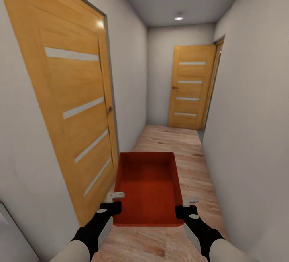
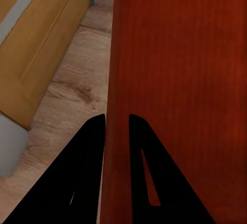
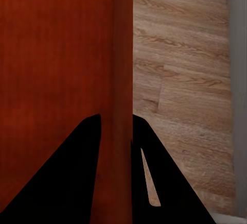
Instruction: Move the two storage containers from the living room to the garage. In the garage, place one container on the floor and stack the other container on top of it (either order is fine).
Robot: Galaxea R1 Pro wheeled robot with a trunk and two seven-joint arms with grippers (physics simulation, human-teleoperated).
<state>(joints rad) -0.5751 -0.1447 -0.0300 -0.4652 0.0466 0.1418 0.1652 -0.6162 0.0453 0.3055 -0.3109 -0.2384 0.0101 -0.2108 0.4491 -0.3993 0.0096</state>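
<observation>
While both my arms reach forward at the bottom of the frame, my left gripper (image 1: 114, 201) clamps the storage container (image 1: 147, 187) by its left wall and my right gripper (image 1: 185, 206) by its right; the open red-orange bin sits lower centre, above wood-plank flooring (image 1: 176, 141)

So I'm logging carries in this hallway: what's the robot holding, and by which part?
One red-orange storage container, held by its two long side walls: left gripper pinches the left wall, right gripper the right wall.
</observation>
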